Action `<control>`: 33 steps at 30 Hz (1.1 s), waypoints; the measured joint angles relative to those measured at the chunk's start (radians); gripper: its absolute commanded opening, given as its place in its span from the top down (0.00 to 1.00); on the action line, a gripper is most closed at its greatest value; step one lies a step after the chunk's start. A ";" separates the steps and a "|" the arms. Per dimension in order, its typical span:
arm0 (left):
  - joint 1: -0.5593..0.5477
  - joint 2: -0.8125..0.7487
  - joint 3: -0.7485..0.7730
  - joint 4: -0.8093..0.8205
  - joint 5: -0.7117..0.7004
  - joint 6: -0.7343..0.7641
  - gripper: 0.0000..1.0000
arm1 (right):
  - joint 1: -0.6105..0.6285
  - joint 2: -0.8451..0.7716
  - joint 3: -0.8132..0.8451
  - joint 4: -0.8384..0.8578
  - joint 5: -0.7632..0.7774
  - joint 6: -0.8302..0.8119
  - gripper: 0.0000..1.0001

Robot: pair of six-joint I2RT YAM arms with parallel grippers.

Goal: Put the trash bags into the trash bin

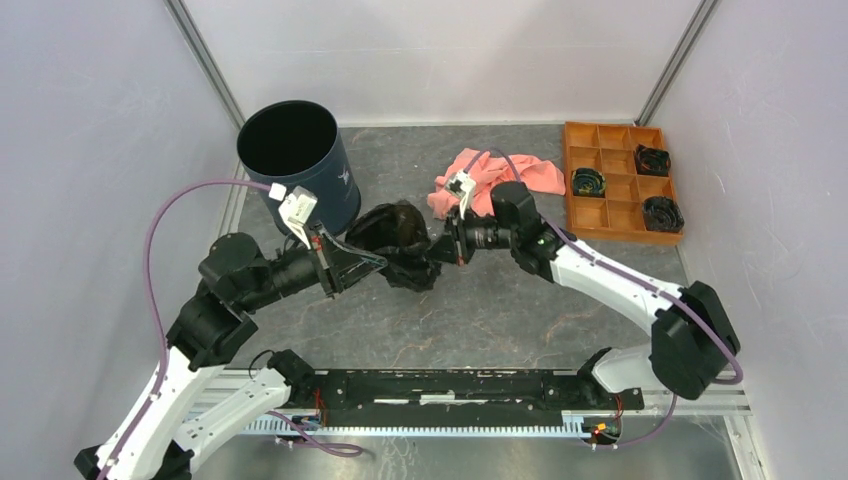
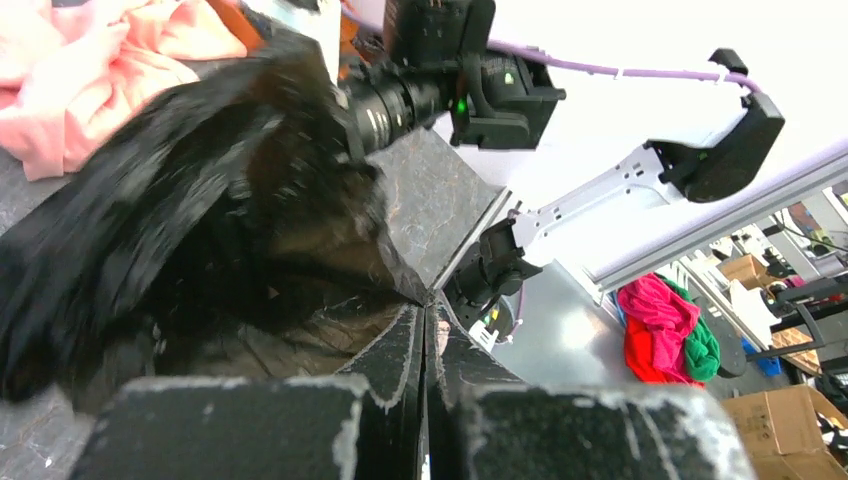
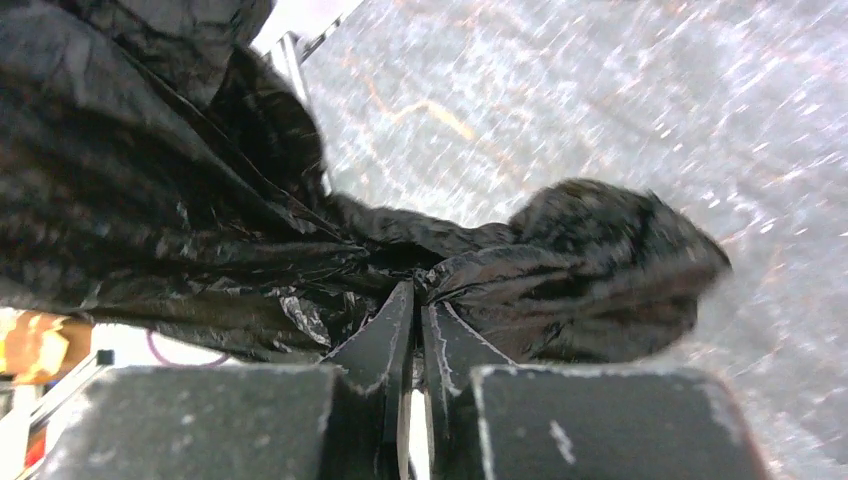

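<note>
The black, glossy, crumpled trash bag [image 1: 400, 240] hangs bunched between my two grippers over the middle of the table. From the left, my left gripper [image 1: 372, 258] is shut on the bag's edge; in the left wrist view its jaws [image 2: 430, 305] meet on the thin film of the bag [image 2: 200, 220]. My right gripper [image 1: 438, 250] comes from the right and is shut on a gathered fold of the bag [image 3: 150, 200], its tips [image 3: 415, 290] pinched together. The dark navy trash bin [image 1: 325, 190] stands upright at the back left, behind my left gripper, its mouth open.
A salmon-pink cloth [image 1: 500, 178] lies behind the right wrist. An orange compartment tray [image 1: 612, 232] with dark round parts sits at the back right. White walls close in the table's left, right and back sides. The grey marbled tabletop [image 3: 600, 120] lies under the bag.
</note>
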 measured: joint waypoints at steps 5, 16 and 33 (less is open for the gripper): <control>0.000 -0.006 -0.098 0.033 0.021 -0.026 0.98 | 0.000 0.095 0.160 -0.112 0.127 -0.100 0.70; -0.002 0.163 -0.435 0.322 0.104 -0.176 0.98 | -0.025 0.130 0.294 -0.451 0.671 -0.304 0.21; -0.011 0.166 -0.304 0.122 0.121 -0.035 0.02 | 0.080 -0.394 -0.229 -0.364 0.476 -0.201 0.08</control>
